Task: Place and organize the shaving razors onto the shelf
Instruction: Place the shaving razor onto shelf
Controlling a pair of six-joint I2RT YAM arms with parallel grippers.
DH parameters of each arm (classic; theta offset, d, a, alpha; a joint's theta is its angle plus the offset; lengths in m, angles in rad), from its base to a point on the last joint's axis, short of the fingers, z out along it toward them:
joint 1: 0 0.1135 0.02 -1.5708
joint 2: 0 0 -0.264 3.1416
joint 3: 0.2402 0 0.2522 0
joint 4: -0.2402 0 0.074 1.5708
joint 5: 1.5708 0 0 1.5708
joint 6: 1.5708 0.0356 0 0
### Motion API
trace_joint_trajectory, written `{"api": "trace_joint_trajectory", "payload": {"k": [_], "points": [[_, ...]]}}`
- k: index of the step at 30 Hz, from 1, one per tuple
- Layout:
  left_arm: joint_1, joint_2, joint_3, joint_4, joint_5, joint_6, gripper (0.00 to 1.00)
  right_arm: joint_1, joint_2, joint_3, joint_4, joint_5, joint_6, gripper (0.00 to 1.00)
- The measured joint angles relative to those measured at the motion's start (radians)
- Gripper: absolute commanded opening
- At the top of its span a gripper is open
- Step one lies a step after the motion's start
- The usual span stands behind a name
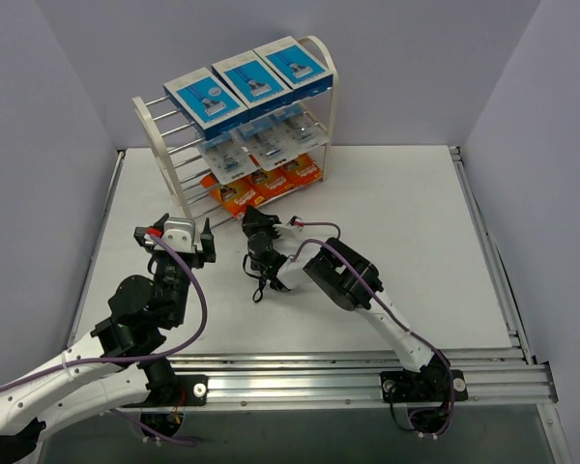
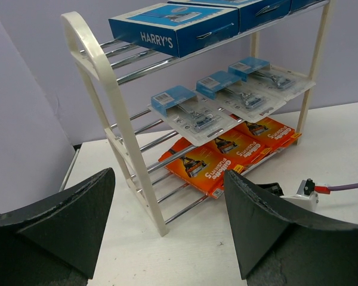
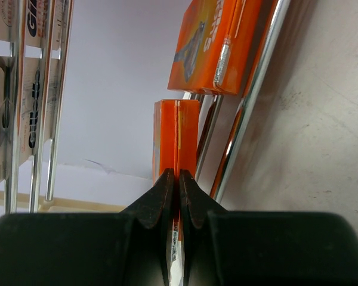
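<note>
The white shelf (image 1: 147,121) stands at the back of the table. Three blue razor boxes (image 1: 240,77) lie on its top tier, three clear blister packs (image 1: 261,140) on the tier below, and three orange packs (image 1: 271,182) lower still. My right gripper (image 1: 257,217) sits at the front of the orange row. In the right wrist view it (image 3: 179,174) is shut on the thin edge of an orange pack (image 3: 176,137). My left gripper (image 1: 179,237) hangs open over the table, left of the shelf's front, and its jaws (image 2: 167,173) hold nothing.
Chrome rods (image 3: 250,101) run beside the held pack, with another orange pack (image 3: 209,47) above it. The shelf's near white leg (image 2: 137,179) stands just ahead of my left gripper. Grey walls close in the table on three sides.
</note>
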Motion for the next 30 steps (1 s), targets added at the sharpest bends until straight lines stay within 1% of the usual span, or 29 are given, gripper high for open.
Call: {"api": "trace_joint_trajectory", "payload": {"k": [2, 3, 5, 6, 11, 17, 20, 21, 22, 23, 25, 26, 30], "points": [[0.0, 0.0, 0.0, -0.002, 0.003, -0.003, 0.82, 0.0, 0.0, 0.006, 0.0, 0.0, 0.0, 0.0], [0.0, 0.0, 0.0, -0.003, 0.003, -0.005, 0.82, 0.0, 0.0, 0.007, 0.0, 0.0, 0.0, 0.05], [0.0, 0.0, 0.0, -0.004, 0.003, -0.008, 0.82, -0.001, 0.0, 0.007, 0.0, 0.0, 0.001, 0.12], [0.0, 0.0, 0.0, -0.004, 0.003, -0.008, 0.82, -0.001, 0.0, 0.007, 0.0, -0.001, 0.0, 0.19], [0.0, -0.002, 0.0, -0.008, 0.003, -0.008, 0.82, -0.001, 0.0, 0.007, 0.0, -0.005, -0.004, 0.35], [0.0, -0.002, 0.0, -0.009, 0.003, -0.008, 0.82, -0.001, 0.0, 0.007, 0.001, -0.014, -0.012, 0.44], [0.0, -0.002, 0.0, -0.009, 0.003, -0.009, 0.82, -0.001, 0.0, 0.005, 0.001, -0.023, -0.019, 0.52], [0.0, -0.002, 0.0, -0.009, 0.003, -0.009, 0.82, -0.001, 0.0, 0.0, 0.002, -0.025, -0.019, 0.57], [0.0, -0.002, 0.0, -0.009, 0.003, -0.009, 0.82, -0.001, -0.002, -0.006, 0.003, -0.028, -0.019, 0.59], [0.0, -0.002, 0.0, -0.009, 0.003, -0.009, 0.82, -0.001, -0.005, -0.016, 0.004, -0.03, -0.022, 0.63], [0.0, -0.002, 0.0, -0.01, 0.003, -0.009, 0.82, -0.001, -0.013, -0.041, 0.013, -0.032, -0.021, 0.68], [0.0, -0.002, 0.0, -0.011, 0.003, -0.009, 0.82, -0.001, -0.023, -0.054, 0.014, -0.035, -0.024, 0.72], [0.0, -0.001, 0.0, -0.015, 0.003, -0.01, 0.82, -0.001, -0.077, -0.12, 0.014, -0.043, -0.045, 0.79]]}}
